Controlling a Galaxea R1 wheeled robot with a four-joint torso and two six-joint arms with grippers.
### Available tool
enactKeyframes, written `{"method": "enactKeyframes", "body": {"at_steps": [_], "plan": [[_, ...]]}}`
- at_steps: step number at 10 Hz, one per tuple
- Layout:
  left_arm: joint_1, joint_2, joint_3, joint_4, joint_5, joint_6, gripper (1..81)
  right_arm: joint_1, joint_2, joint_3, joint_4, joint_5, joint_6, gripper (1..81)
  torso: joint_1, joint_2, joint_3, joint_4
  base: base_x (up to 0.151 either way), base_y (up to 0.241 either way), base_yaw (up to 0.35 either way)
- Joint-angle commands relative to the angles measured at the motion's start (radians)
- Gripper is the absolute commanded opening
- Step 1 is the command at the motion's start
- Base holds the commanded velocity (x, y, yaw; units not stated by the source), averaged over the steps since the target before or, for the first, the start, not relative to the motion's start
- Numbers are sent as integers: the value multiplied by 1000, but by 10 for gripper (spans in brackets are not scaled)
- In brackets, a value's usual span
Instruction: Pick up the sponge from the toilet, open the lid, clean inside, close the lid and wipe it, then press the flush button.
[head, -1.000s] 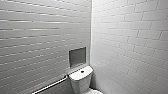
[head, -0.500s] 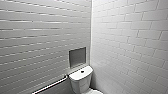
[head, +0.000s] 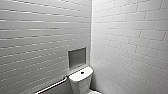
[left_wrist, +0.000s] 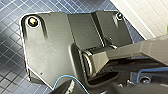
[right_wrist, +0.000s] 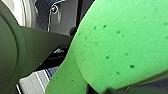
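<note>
A bright green sponge (right_wrist: 120, 45) sits clamped in the robot's right pincer (right_wrist: 117, 88) in a white-tiled toilet cubicle. The soft pad is bowed by the grip and held up close to the wrist camera, clear of the floor. The sponge's surface is pocked with small dark pores, and a patch of blue floor tile shows beyond its edge. Across the cubicle, low in the corner where the two walls (head: 130, 37) meet, stands the white tank (head: 79, 85). The small dark flush button (head: 82, 72) is set in the middle of the tank cover (head: 88, 71). A grey recessed niche (head: 77, 57) is let into the wall just above the tank, and a pale rail (head: 51, 87) runs along the wall beside it. The left arm hangs over the floor (left_wrist: 10, 72) of small dark-blue tiles, near the foot of a white-tiled wall. Whether the left pincer is open or closed cannot be told.
</note>
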Motion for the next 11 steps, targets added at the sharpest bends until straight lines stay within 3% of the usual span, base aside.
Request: {"method": "enactKeyframes", "body": {"at_steps": [1,11], "plan": [[-49,-14,16,-6,48,4,811,47,-11,12,18,-60,-3,10,0,0,0,0,101,0,0],[-50,-14,16,-6,48,4,811,43,-11,7,18,-59,-3,10,0,0,0,0,104,0,0]]}}
